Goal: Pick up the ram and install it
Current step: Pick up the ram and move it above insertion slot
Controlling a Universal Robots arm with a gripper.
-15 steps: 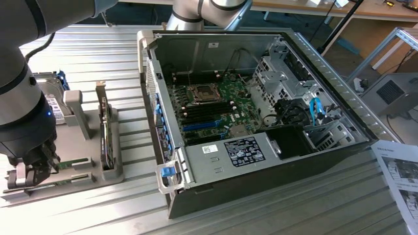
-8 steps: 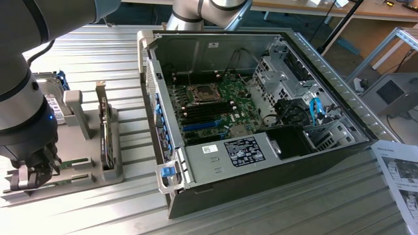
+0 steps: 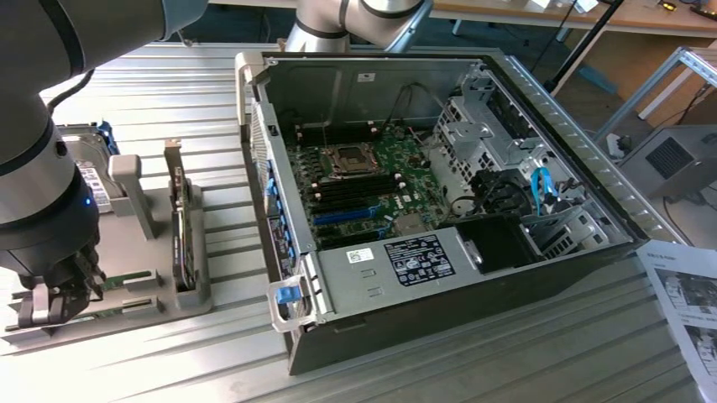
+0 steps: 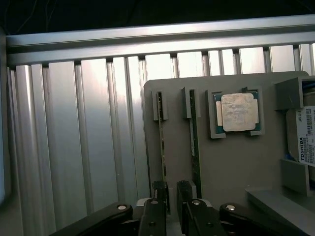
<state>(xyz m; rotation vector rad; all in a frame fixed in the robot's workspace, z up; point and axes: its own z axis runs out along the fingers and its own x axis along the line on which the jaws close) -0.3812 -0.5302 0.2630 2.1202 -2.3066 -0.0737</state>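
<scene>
The pincer [image 4: 171,196] hangs low over the near edge of a grey rack [image 4: 231,162], its two fingers [image 4: 158,192] parted by a narrow gap with nothing clamped between them. The ram [image 4: 161,142], a thin green stick, stands on its long edge in a slot of the rack. It runs from just under the pincer to a small grey post at the rack's far end. A second stick [image 4: 195,147] stands in the next slot, parallel and just beside it. The gap of the pincer falls about between the two, and I cannot tell which stick it is lined up on or whether a finger touches either. Farther across the rack from the sticks, a square silver processor [image 4: 237,112] lies flat in its own frame. Past that, at the rack's side, is a labelled hard drive [image 4: 302,140]. In the exterior view a dark card [image 3: 180,227] stands upright on the rack to the right of the arm [image 3: 34,126]. The rack rests on a ribbed metal table [image 4: 98,137]. On the exterior view's right of the rack lies an open computer case [image 3: 336,84], with its green motherboard [image 3: 370,185] facing up. Beyond the case from the rack, a printed sheet of paper [image 3: 683,294] lies at the table's edge.
</scene>
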